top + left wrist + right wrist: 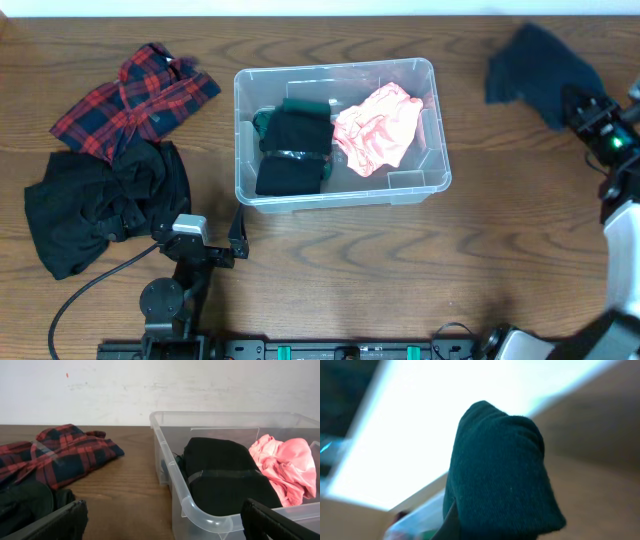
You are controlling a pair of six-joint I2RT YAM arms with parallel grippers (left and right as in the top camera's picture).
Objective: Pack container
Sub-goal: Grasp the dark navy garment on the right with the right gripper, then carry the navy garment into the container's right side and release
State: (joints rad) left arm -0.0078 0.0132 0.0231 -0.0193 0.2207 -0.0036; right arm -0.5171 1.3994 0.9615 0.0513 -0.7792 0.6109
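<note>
Clear plastic container (340, 198) sits mid-tabletop (420, 280), long side across the overhead view. Inside it: folded black garment (295, 150) on the left half, crumpled pink garment (378, 125) on the right half, the two touching. A bit of dark green fabric (264, 122) shows behind the black one, against the left wall.

Left pincer (238, 237) is raised, just off the container's front-left corner, fingers (50, 522) spread wide with nothing between them. Left wrist view looks along the near rim (172, 460) at the black fold (225, 475) and pink piece (285, 467).

Left of the container on the tabletop: red/navy plaid shirt (135, 95), and a black clothing heap (100, 200) just in front of it, edges overlapping.

Right pincer (588, 108) is at the far right edge, well apart from the container, pinching a dark teal cloth (540, 62) clear of the wood. Right wrist view is blurred; the cloth (500, 470) fills the middle of it and covers the fingertips.
</note>
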